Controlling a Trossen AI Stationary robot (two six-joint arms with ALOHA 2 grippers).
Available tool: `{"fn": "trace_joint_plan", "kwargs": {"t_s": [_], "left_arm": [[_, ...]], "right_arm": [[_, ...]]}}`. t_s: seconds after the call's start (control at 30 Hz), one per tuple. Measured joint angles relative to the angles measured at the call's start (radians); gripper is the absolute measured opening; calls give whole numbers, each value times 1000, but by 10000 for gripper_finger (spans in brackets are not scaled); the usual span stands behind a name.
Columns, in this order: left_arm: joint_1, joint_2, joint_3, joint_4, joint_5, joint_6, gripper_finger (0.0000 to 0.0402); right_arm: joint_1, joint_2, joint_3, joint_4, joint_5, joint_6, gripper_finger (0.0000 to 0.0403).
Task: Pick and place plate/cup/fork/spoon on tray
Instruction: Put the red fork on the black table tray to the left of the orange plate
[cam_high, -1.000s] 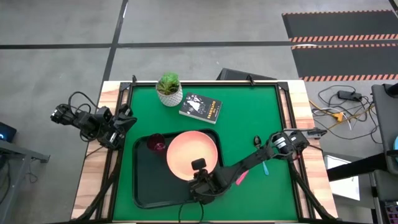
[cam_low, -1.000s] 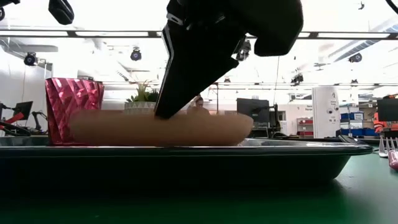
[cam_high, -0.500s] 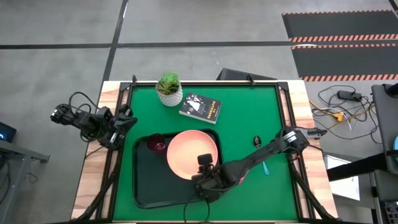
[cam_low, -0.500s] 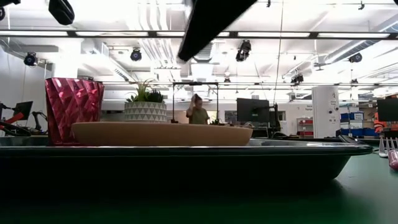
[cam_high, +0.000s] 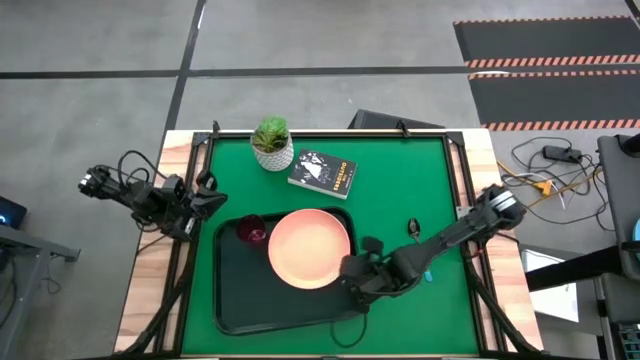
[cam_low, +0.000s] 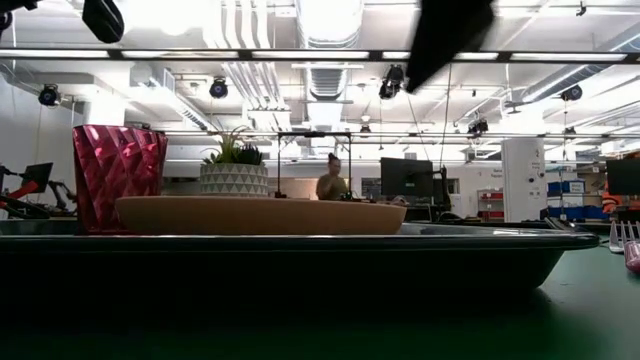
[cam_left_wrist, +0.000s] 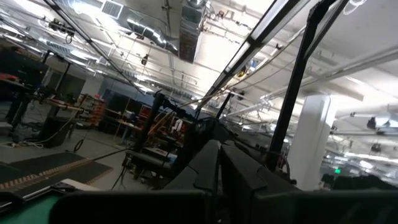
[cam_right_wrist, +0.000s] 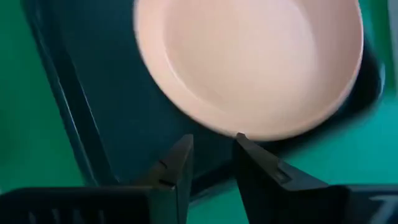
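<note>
Tray (cam_high: 232, 298): black, rectangular, raised rim, lying on the green table (cam_high: 400, 180); taken here as the reference for everything else.

Plate (cam_high: 309, 248): salmon-pink, flat inside the tray at its far right corner, reaching toward the tray's right edge.

Cup (cam_high: 250, 230): dark maroon, upright inside the tray at its far left part, just beside the plate's left edge.

Fork (cam_high: 387, 286): only the tines and a bit of pink handle show, on the table just right of the tray, mostly under the right arm.

Spoon (cam_high: 421, 254): teal handle and dark bowl, on the table well right of the tray.

Right gripper (cam_right_wrist: 211, 155): empty, above the tray's right rim beside the plate; fingers (cam_right_wrist: 177, 165) stand a little apart, nothing between them.

Left gripper (cam_high: 205, 196): beyond the tray's far left corner at the table's left side, fingers pressed together, holding nothing.

Potted plant (cam_high: 271, 143) and small black book (cam_high: 323, 173): on the table beyond the tray's far side.
</note>
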Motion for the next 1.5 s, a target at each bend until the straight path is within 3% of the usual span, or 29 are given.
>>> {"fn": "trace_joint_plan", "kwargs": {"t_s": [0.17, 0.43, 0.53, 0.6, 0.7, 0.9, 1.13, 1.5], "left_arm": [[0, 25, 0, 1, 0, 65, 0], [0, 42, 0, -3, -1, 67, 0], [0, 45, 0, -9, -1, 67, 0], [0, 48, 0, -15, -1, 67, 0], [0, 52, 0, -17, -1, 67, 0], [0, 42, 0, -8, -14, 67, 0], [0, 34, 0, 140, -57, 186, 0], [0, 30, 0, 153, -58, 201, 0]], "right_arm": [[41, -113, -182, 23, -3, 362, 81], [142, -248, -456, 11, 76, 983, 77], [169, -262, -540, 6, 32, 1272, 91], [182, -264, -571, 12, -36, 1380, 105], [185, -262, -587, 9, -107, 1415, 129], [184, -254, -585, 15, -105, 1444, 161], [181, -251, -620, 19, -27, 1518, 164], [159, -159, -643, 102, -82, 1589, 164]]}}
